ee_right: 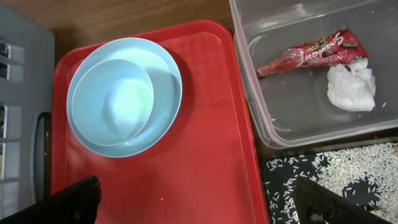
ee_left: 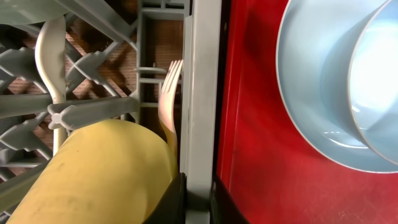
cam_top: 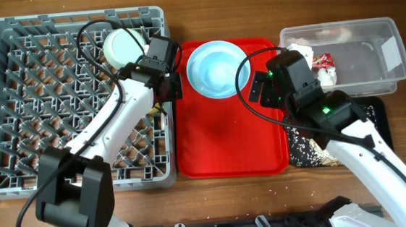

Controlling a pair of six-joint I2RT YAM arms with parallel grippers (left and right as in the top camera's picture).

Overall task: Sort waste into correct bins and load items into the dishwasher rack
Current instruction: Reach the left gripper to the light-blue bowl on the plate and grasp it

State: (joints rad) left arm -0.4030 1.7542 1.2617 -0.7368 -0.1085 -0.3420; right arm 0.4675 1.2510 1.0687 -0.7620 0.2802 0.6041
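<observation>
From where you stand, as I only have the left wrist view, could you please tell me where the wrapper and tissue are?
Observer: The red wrapper and the white tissue both lie inside the clear tub.
Operator: Thank you. And the crumbs?
Observer: Pale grains are scattered in the black tray, just beside that tub.
Operator: Is the right arm holding anything?
Observer: No, its fingers are open and empty above the red tray.
</observation>
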